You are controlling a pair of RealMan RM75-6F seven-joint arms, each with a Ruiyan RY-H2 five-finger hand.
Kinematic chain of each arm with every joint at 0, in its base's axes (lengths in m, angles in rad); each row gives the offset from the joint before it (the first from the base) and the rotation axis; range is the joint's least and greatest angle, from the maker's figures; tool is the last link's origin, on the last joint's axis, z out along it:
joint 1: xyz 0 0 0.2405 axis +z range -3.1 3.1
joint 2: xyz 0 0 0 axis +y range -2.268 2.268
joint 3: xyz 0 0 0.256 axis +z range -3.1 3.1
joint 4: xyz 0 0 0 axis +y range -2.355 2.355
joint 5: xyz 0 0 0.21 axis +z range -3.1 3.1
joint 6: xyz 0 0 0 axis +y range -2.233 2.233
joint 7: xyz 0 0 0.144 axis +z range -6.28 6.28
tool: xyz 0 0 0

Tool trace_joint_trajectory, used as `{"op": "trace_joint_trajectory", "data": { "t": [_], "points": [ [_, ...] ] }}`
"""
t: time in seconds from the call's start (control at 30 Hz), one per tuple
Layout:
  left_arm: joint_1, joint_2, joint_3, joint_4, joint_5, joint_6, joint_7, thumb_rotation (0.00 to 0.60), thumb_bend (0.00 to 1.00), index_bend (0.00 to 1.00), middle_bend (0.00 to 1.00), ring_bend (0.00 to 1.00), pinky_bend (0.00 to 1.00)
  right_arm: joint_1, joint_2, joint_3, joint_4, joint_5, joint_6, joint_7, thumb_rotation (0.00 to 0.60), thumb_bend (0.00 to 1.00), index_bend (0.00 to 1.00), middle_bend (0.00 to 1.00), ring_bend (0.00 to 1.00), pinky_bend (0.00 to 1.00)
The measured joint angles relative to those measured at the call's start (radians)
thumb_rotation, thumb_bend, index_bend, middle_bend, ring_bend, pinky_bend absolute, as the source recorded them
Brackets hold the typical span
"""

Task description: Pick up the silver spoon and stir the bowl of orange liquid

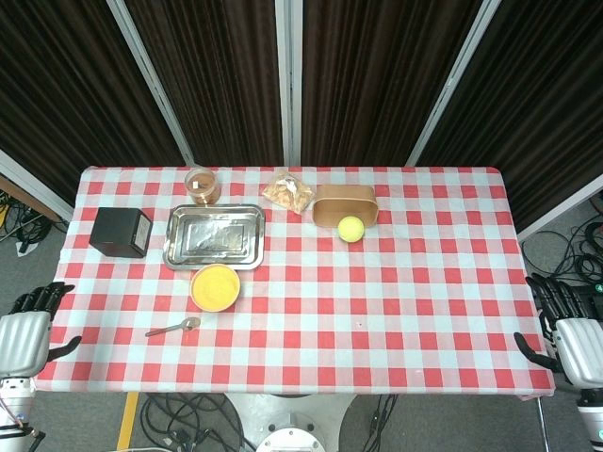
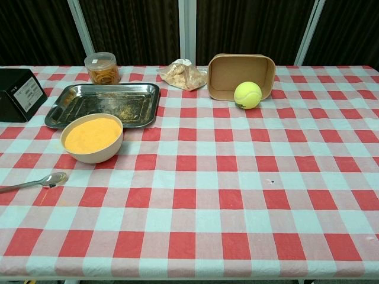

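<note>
From the head camera, we look down on a table point(image 1: 377, 320) covered in red-and-white check. Our left hand point(image 1: 28, 330) hangs off the table's left edge and our right hand point(image 1: 565, 334) off its right edge — both hold nothing, and the fingers look loosely apart, though they are small and dark here. The spoon point(image 1: 173, 328) lies flat near the front edge, a short reach inward from the left hand and far across the table from the right. Just beyond it, farther from the left hand, sits the bowl of orange liquid point(image 1: 215, 286). Behind the bowl is a metal tray point(image 1: 215, 235), with a black box point(image 1: 121, 232) beside it, a small jar point(image 1: 203, 185), a bag of snacks point(image 1: 288, 192), a brown paper box point(image 1: 346, 204) and a yellow ball point(image 1: 350, 228).

From the chest camera, neither hand shows. The spoon point(image 2: 35, 182) rests at the far left, its scoop pointing toward the bowl point(image 2: 93, 137), near it but not touching.

We judge the task has not begun — the spoon is untouched. The next move calls for the left hand to come in over the handle and pinch it up from flat cloth, which leaves little room beneath for fingers.
</note>
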Motion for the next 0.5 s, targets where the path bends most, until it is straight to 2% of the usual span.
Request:
{"op": "trace_joint_trajectory", "data": {
  "t": [0.33, 0.4, 0.5],
  "points": [
    [0.010, 0.010, -0.015, -0.016, 0.014, -0.010, 0.000, 0.600, 0.14, 0.27, 0.29, 0.22, 0.24, -0.013, -0.001, -0.006, 0.018, -0.008, 0.028, 0.022, 0.600, 0.27, 0.00, 0.05, 0.00, 0.00],
    [0.004, 0.010, -0.018, -0.019, 0.017, -0.024, -0.002, 0.600, 0.14, 0.29, 0.33, 0.24, 0.25, -0.015, -0.001, -0.004, 0.023, -0.009, 0.033, 0.027, 0.600, 0.27, 0.00, 0.05, 0.00, 0.00],
    [-0.015, 0.007, -0.028, -0.025, 0.016, -0.057, 0.002, 0.600, 0.14, 0.40, 0.46, 0.37, 0.28, -0.013, 0.001, -0.002, 0.024, -0.010, 0.036, 0.029, 0.600, 0.27, 0.00, 0.05, 0.00, 0.00]
  ]
}}
